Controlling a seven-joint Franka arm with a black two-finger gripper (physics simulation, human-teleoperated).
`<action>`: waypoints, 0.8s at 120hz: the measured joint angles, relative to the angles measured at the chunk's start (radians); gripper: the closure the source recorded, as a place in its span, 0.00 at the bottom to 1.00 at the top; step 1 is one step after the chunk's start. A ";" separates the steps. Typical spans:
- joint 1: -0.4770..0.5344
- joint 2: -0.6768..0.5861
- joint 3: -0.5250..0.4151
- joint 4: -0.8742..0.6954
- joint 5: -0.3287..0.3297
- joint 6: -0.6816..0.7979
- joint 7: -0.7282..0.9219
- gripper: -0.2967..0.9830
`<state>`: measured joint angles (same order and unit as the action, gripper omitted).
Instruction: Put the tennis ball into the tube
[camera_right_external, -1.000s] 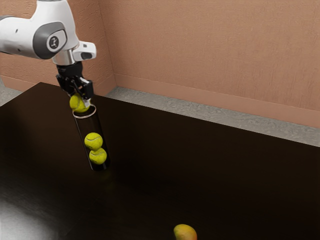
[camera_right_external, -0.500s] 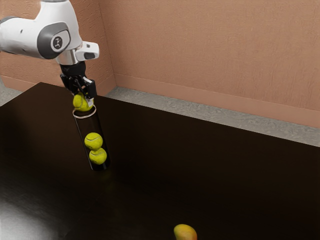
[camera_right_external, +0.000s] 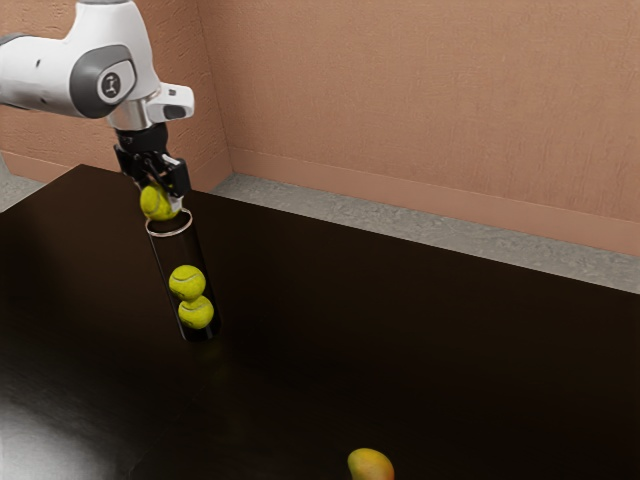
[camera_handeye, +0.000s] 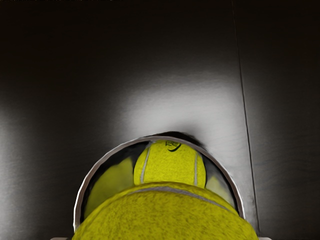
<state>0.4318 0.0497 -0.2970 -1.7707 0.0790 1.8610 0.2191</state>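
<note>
My gripper (camera_right_external: 161, 198) is clamped on a tennis ball (camera_right_external: 156, 204) at the mouth of a clear tube (camera_right_external: 182, 248), upright, open end up. Inside, two more balls (camera_right_external: 187, 282) stack. The wrist view shows dark lettering (camera_handeye: 172, 145), unreadable, on one; the exterior view, a mango (camera_right_external: 371, 466).

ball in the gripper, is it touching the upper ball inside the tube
Apart. The exterior view shows a dark stretch of the tube between the held ball at the top and the upper ball inside.
</note>
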 joint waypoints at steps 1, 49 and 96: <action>-0.001 0.000 0.000 0.000 -0.001 0.000 0.001 0.43; 0.027 -0.054 -0.026 0.006 -0.023 -0.021 0.016 0.26; -0.479 -0.103 0.299 0.178 -0.061 -0.217 -0.042 0.24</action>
<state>-0.0470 -0.0536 0.0024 -1.5925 0.0180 1.6439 0.1768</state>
